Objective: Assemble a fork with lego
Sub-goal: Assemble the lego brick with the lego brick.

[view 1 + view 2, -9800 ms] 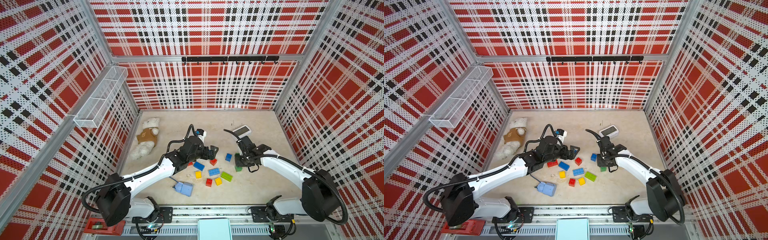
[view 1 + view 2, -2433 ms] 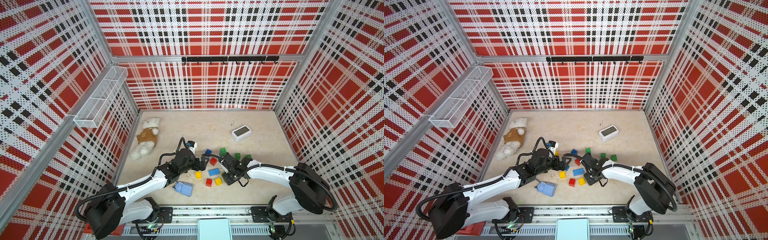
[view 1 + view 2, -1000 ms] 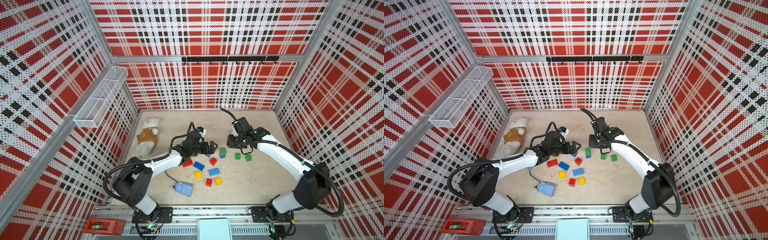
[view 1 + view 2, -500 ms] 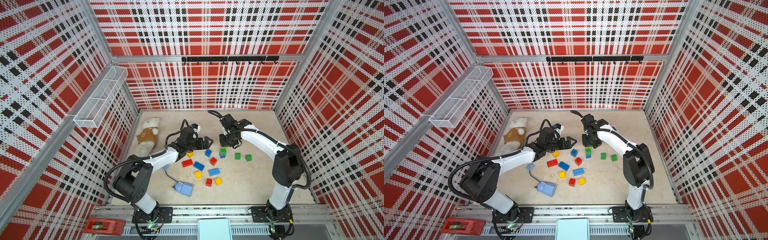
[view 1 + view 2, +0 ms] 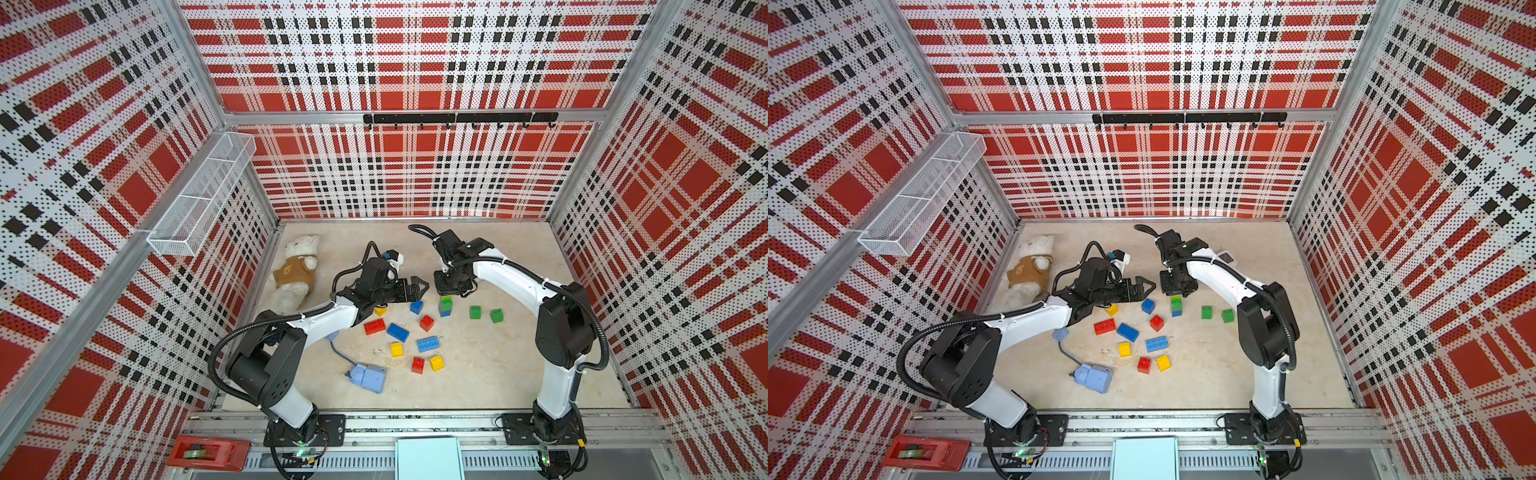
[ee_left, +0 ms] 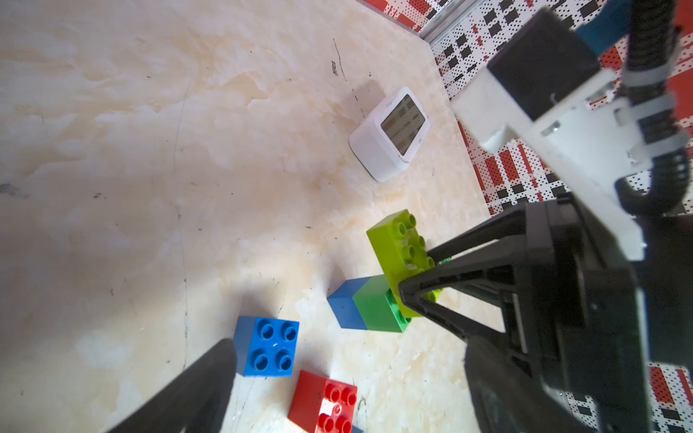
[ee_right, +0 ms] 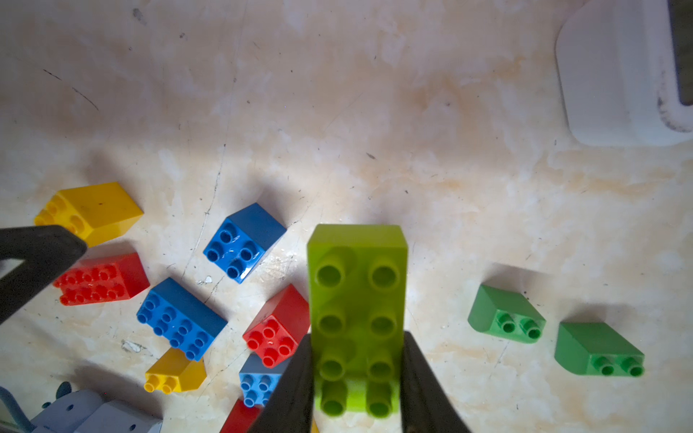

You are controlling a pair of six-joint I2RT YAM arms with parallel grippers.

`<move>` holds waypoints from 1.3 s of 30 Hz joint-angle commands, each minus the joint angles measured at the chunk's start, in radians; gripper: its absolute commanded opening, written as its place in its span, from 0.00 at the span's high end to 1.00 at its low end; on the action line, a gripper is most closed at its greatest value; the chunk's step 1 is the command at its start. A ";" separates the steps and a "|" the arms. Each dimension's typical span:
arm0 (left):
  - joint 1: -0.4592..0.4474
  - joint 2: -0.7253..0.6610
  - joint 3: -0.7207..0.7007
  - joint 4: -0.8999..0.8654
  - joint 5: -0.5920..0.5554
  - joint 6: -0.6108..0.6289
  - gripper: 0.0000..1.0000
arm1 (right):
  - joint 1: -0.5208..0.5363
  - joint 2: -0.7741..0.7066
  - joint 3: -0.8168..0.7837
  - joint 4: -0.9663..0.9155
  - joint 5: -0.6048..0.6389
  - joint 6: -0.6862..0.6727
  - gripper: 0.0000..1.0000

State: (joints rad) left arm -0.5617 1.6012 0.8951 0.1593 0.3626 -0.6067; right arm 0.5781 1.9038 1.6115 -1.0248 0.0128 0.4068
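Observation:
A lime oblong lego brick [image 7: 356, 285] is clamped between the fingers of my right gripper [image 7: 356, 337], which is shut on it. In the left wrist view the lime brick [image 6: 393, 247] is held just above a green brick [image 6: 377, 309] stacked on a blue one [image 6: 343, 305]. This stack [image 5: 445, 305] stands under the right gripper [image 5: 451, 286] in both top views. My left gripper [image 5: 419, 288] hangs open just left of it, above a blue square brick [image 6: 268, 345] and a red one [image 6: 324, 403]. Several loose bricks [image 5: 397, 332] lie nearer the front, and two green ones [image 5: 475, 312] to the right.
A teddy bear [image 5: 296, 270] lies at the back left. A pale-blue box with a cord [image 5: 368, 377] sits near the front. A white display device [image 6: 390, 135] stands behind the right arm. A wire basket [image 5: 203, 199] hangs on the left wall.
The right gripper has swung left and risen over the green-and-blue stack, still shut. The left gripper stays open and has shifted lower.

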 commanded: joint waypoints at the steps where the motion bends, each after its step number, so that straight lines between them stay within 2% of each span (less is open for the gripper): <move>1: -0.006 -0.027 -0.018 0.028 0.006 -0.013 0.03 | 0.006 0.013 0.021 -0.016 0.017 -0.013 1.00; 27: -0.009 -0.021 -0.022 0.037 0.010 -0.012 0.02 | 0.047 0.067 0.008 -0.045 0.092 -0.052 1.00; 39: -0.003 -0.030 -0.032 0.037 0.010 -0.012 0.02 | 0.062 0.069 -0.056 -0.042 0.062 -0.057 1.00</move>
State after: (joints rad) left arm -0.5644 1.5997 0.8761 0.1730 0.3630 -0.6064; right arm 0.6292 1.9305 1.6138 -1.0245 0.1070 0.3511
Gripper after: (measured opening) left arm 0.976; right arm 0.336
